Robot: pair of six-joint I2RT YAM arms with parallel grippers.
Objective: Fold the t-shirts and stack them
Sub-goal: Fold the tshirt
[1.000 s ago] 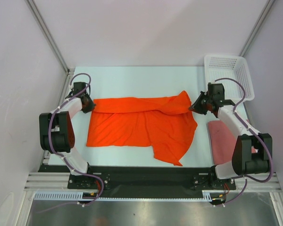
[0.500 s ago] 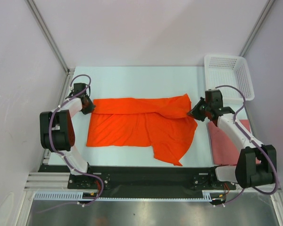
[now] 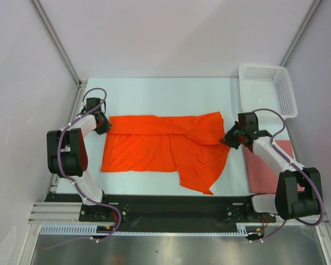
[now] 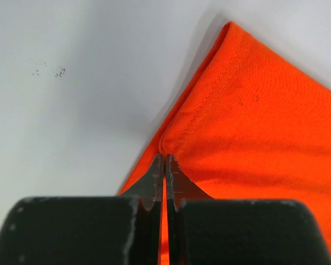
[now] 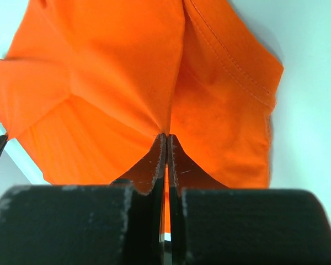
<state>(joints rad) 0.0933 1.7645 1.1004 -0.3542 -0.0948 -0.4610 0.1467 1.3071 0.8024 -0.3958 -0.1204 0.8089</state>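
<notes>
The orange t-shirt [image 3: 165, 149] lies spread across the middle of the tabletop [image 3: 165, 91], wide from left to right. Its far edge is doubled over into a band that runs from one far corner to the other, and 1 loose flap juts toward the near edge on the right side. The cloth is mostly flat, with creases gathering toward its right far corner.

My left claw [image 3: 103, 126] is at the shirt's left far corner. In my left wrist view its 2 fingers are pressed together with the orange hem clamped between them; the stitched hem runs away from the tips to a folded corner, and bare white tabletop with a few dark specks lies to the left of it.

My right claw [image 3: 227, 139] is at the right edge, nearer than the far corner. In my right wrist view its 2 fingers are likewise pinched together on orange cloth, which bunches into folds fanning out from the tips, with a stitched hem curving along the right side.

The brick-red t-shirt [image 3: 258, 168] lies flat at the right near side of the tabletop, just beside the orange one and partly hidden under my right arm. I cannot tell how it is folded.

A white lattice basket [image 3: 267, 88] stands at the far right corner, apart from both shirts.
</notes>
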